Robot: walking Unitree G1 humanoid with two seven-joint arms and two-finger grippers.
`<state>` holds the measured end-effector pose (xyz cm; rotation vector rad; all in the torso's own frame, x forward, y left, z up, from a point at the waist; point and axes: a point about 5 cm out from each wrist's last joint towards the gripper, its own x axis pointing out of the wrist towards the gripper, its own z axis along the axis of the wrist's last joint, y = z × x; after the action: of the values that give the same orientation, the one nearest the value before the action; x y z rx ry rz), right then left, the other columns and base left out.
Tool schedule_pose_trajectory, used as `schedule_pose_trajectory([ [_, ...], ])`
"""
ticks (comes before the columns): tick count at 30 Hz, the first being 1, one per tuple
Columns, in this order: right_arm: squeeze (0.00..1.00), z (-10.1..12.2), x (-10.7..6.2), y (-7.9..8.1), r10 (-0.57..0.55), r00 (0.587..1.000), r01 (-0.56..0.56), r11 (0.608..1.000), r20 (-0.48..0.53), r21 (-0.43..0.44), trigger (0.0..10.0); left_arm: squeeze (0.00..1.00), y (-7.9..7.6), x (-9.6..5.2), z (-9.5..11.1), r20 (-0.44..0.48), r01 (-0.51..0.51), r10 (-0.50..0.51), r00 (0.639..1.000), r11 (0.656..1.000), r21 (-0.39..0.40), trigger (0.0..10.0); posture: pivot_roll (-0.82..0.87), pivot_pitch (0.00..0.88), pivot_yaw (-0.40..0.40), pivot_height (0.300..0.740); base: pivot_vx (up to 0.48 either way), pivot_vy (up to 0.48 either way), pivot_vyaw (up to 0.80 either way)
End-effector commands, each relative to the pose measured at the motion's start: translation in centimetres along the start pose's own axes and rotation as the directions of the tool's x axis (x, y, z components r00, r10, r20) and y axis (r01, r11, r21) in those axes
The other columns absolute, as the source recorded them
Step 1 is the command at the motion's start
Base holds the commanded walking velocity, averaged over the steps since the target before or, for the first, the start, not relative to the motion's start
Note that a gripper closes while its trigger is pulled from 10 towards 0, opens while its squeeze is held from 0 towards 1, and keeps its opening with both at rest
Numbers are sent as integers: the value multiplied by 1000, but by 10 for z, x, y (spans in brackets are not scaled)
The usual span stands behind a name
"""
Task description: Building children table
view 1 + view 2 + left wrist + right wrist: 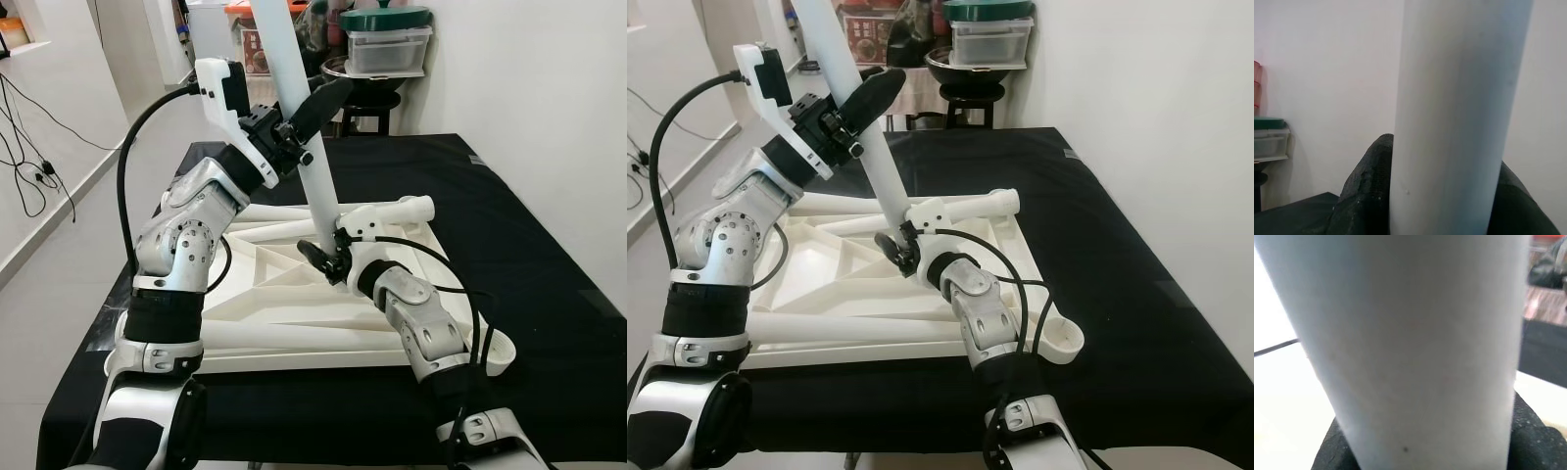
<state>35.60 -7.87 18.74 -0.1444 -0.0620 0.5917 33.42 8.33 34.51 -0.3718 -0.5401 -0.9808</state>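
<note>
Right hand (pixel 328 257) gripping table leg (pixel 312 166) low, left hand (pixel 312 116) clamped higher

Both eye views look forward and down from the head, over the two arms, onto the black surface (pixel 549 255) and the white frame (pixel 265 294) lying on it. They share nearly the whole scene, the right eye set slightly to one side, so the wall-side stool with its boxes (pixel 980 44) sits further left there.

The left wrist view looks along the left claw (pixel 312 116), high on the tilted leg (pixel 294 88), so close that the leg (pixel 1459 117) fills the middle between the two fingers (pixel 1364 196), the wall behind.

The right wrist view sits at the right claw (pixel 323 259), low on the same leg (pixel 1410 342), equally close and blurred.
</note>
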Motion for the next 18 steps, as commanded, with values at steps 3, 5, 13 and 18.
schedule_pose_trajectory([
  [3,0,19,8,13,36,991,-46,996,133,77,0,0,-29,17,-16,22,167,-166,986,973,-158,0,-120,0,25,740,0,0,0],
  [5,0,19,8,13,39,990,-50,996,139,77,0,0,-29,17,-17,22,167,-166,986,973,-160,0,-120,0,25,740,0,0,0],
  [13,0,23,6,15,48,981,-63,996,190,70,0,1000,-22,14,-21,24,105,-102,994,981,-166,10000,-125,0,31,740,0,0,0],
  [18,0,22,4,9,11,980,-30,995,198,94,0,1000,-13,7,-24,9,37,-36,999,988,-149,10000,-129,0,32,740,0,0,0],
])
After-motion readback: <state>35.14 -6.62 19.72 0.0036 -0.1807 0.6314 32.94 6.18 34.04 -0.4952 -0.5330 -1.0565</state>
